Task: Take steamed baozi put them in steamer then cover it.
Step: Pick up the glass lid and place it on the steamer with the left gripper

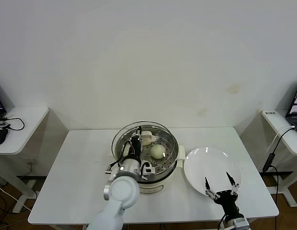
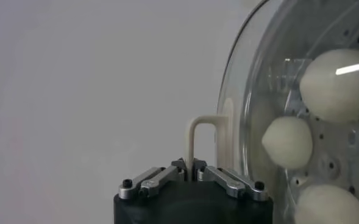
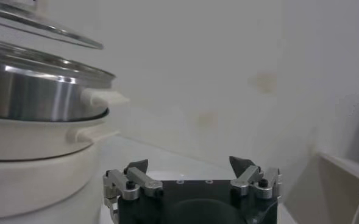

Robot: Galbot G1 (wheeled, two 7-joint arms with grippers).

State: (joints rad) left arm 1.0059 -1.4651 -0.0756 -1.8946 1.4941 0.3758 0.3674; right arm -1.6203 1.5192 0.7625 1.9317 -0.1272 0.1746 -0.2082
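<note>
The steamer (image 1: 164,165) stands mid-table, a shiny steel basket on a cream pot base. Steamed baozi (image 1: 158,151) lie inside it; through the glass three show in the left wrist view (image 2: 287,142). My left gripper (image 1: 135,143) is shut on the cream handle (image 2: 192,137) of the cover (image 1: 160,128), the clear glass lid. From the right wrist, the cover (image 3: 45,29) hangs slightly tilted just above the steamer's rim (image 3: 39,94), with a gap between them. My right gripper (image 1: 220,183) stands open with nothing in it, over the near edge of the white plate (image 1: 206,160).
The white plate lies right of the steamer, almost touching its side handle (image 1: 181,153). Low side tables flank the work table, the left one (image 1: 21,125) with a black device and cable, the right one (image 1: 282,130) with a cable hanging off. A wall is close behind.
</note>
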